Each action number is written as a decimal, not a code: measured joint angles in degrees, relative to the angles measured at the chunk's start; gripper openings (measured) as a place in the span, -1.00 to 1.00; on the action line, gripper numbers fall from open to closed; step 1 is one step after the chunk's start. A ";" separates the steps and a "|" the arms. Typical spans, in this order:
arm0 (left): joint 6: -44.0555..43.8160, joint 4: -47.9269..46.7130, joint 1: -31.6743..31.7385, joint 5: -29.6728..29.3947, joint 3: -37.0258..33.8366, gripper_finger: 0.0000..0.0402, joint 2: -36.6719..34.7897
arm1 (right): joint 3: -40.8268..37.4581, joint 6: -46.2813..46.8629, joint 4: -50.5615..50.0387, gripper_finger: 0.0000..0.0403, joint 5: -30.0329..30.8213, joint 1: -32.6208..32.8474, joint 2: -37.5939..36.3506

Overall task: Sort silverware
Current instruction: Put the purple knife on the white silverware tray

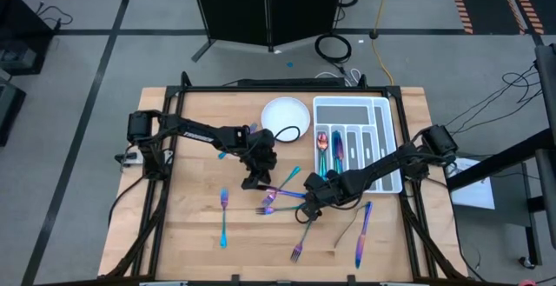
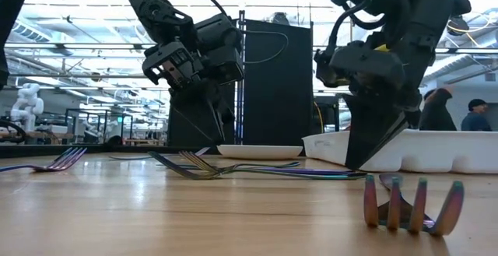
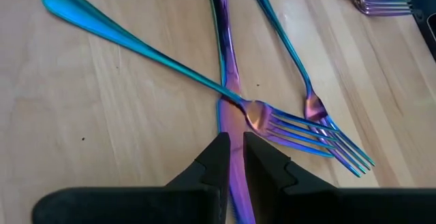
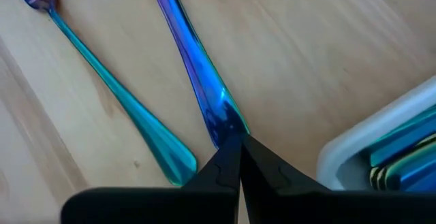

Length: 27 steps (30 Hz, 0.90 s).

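Iridescent silverware lies scattered on the wooden table. My left gripper [image 1: 254, 182] [image 3: 231, 149] points down at a purple knife [image 3: 230, 94], its fingertips a narrow gap apart, both still above it. A teal fork [image 3: 136, 43] lies across that knife, and a second fork [image 3: 300, 67] rests beside it. My right gripper [image 1: 310, 206] [image 4: 237, 146] is shut, with its tips on the rounded blue end of a long blue-purple piece [image 4: 194, 54]. Another teal fork [image 4: 116, 94] lies flat next to that piece. My left gripper has its fingertips [image 3: 216, 152] a little above the knife's purple stretch [image 3: 235, 125], slanting down towards it. They do not touch it. The knife lies flat on the table. My right gripper sets its shut fingertips [image 4: 228, 152] on the blue rounded end [image 4: 225, 122] of the long piece, steeply from above. That piece lies flat on the table.
The white cutlery tray [image 1: 382, 112] stands at the far right with pieces in its compartments, its corner [image 4: 354, 146] close to my right gripper. A round white plate [image 1: 285, 115] sits left of it. Loose forks [image 1: 223, 212] [image 1: 300, 247] and a knife [image 1: 360, 238] lie nearer the front edge.
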 joint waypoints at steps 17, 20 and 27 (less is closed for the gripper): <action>10.69 0.62 -1.18 -8.85 0.03 -0.72 0.00 | 0.46 1.71 2.38 -1.00 -2.43 1.19 4.87; 11.91 1.77 -1.95 -9.09 0.03 -0.58 0.00 | 0.41 1.74 2.43 -1.00 -2.48 1.17 4.87; 11.92 3.54 -5.11 -10.97 0.03 -0.19 0.00 | 0.37 2.38 2.55 -1.00 -2.66 1.16 4.87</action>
